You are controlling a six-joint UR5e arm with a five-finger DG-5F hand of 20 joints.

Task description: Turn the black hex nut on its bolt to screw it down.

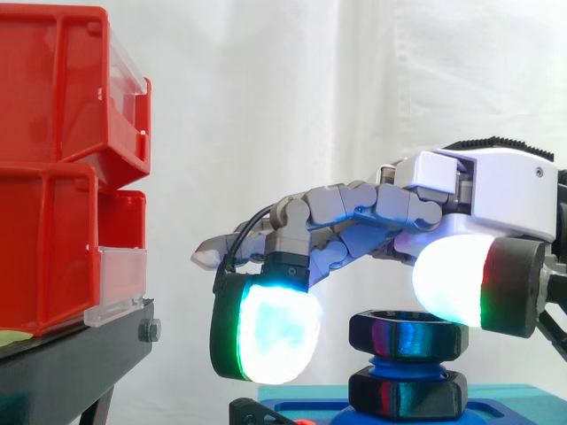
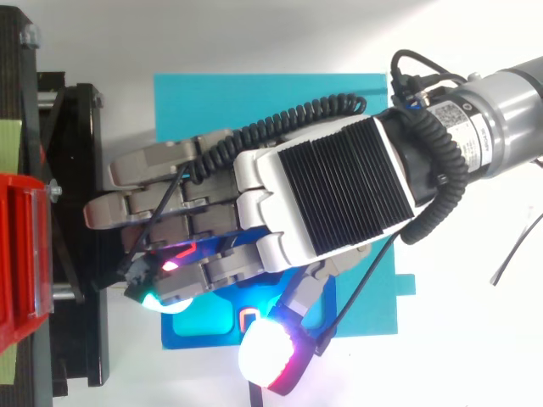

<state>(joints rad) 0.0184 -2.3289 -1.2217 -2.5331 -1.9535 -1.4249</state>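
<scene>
**Hand spread over the bolt, nothing gripped**

Standing beside the rig, I count two black hex nuts on one blue bolt. The upper nut sits near the top of the thread. The lower nut sits down against the base, and a short stretch of blue thread shows between them. The bolt stands upright on a blue tray on a teal plate, which lies flat on the white desk.

The hand reaches in from the right, palm down, above the bolt. Its fingers are stretched out and relaxed, and they are not closed round anything. One finger pad, glowing white, cyan and green, hangs down to the left of the upper nut with a clear gap between them. The thumb pad, white with a red edge, overlaps the nut's upper right corner in the side view. I cannot tell whether it actually touches the nut. From above, the back of the hand covers the bolt and both nuts.

At the left, two red bins are stacked one on the other. The upper bin and the lower bin each have a clear front panel. Both rest on one black stand, well apart from the bolt. A white curtain hangs behind everything
</scene>
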